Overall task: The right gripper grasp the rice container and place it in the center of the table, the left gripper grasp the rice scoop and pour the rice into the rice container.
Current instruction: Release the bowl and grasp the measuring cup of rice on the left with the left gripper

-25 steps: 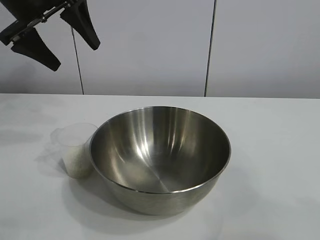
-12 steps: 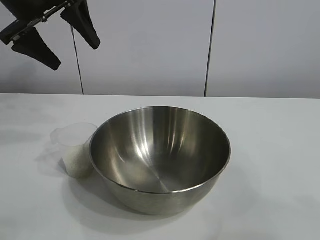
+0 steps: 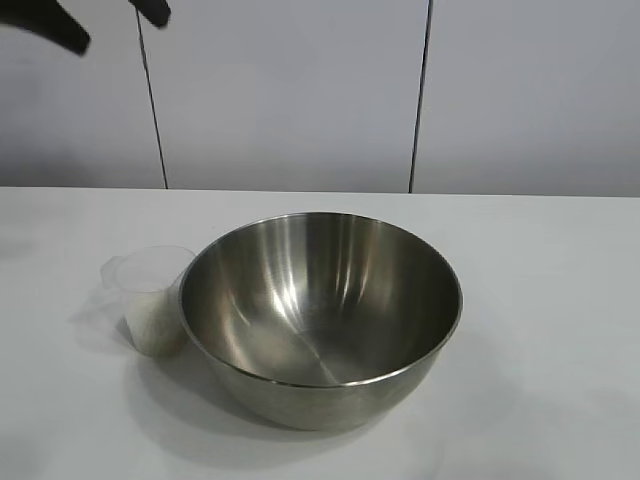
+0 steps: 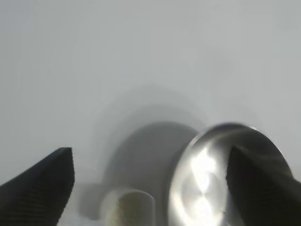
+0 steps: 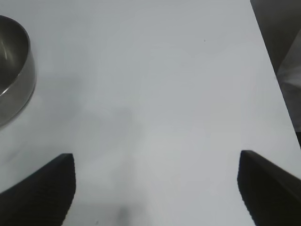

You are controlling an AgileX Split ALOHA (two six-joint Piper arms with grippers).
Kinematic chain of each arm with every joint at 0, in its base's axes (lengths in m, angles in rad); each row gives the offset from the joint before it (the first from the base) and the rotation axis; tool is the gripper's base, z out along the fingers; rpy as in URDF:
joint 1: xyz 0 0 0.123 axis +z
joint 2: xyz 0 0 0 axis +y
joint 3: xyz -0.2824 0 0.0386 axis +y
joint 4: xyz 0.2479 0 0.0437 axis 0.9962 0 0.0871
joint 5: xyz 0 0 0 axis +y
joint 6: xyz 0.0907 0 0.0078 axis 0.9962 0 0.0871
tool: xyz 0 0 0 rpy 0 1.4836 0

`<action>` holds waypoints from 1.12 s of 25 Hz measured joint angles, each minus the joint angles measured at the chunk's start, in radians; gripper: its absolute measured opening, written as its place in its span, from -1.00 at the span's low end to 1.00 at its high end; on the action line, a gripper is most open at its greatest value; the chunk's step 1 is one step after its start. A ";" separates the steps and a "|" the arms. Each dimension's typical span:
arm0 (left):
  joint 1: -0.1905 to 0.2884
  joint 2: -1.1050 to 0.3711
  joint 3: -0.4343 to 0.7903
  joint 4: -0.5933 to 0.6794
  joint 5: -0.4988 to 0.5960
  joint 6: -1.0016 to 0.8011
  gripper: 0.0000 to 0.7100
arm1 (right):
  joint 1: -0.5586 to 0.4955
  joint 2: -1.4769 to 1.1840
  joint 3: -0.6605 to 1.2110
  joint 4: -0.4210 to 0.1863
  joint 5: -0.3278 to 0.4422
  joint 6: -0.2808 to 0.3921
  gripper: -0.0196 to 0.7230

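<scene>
The rice container, a wide shiny steel bowl, stands upright at the middle of the white table. Touching or almost touching its left side is the rice scoop, a small clear cup with rice in its lower part. My left gripper hangs high above the table's far left, open and holding nothing. In the left wrist view, the left gripper looks down on the scoop and the bowl. My right gripper is open over bare table, with the bowl's rim off to one side.
A pale panelled wall rises behind the table. The right wrist view shows the table's edge with dark floor beyond. Bare tabletop lies to the right of the bowl and in front of it.
The left gripper has risen and shifted left, so only its fingertips remain at the top of the exterior view. Bowl and scoop have not moved.
</scene>
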 joint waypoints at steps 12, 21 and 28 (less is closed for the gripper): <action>-0.152 -0.327 1.053 0.266 -1.299 0.005 0.56 | 0.000 0.000 0.000 0.000 0.000 0.000 0.78; -0.152 -0.082 1.387 0.254 -1.795 -0.065 0.52 | 0.000 0.000 0.000 0.000 0.000 0.000 0.78; -0.152 0.178 1.348 0.228 -1.804 -0.075 0.52 | 0.000 0.000 0.000 0.000 0.000 0.000 0.78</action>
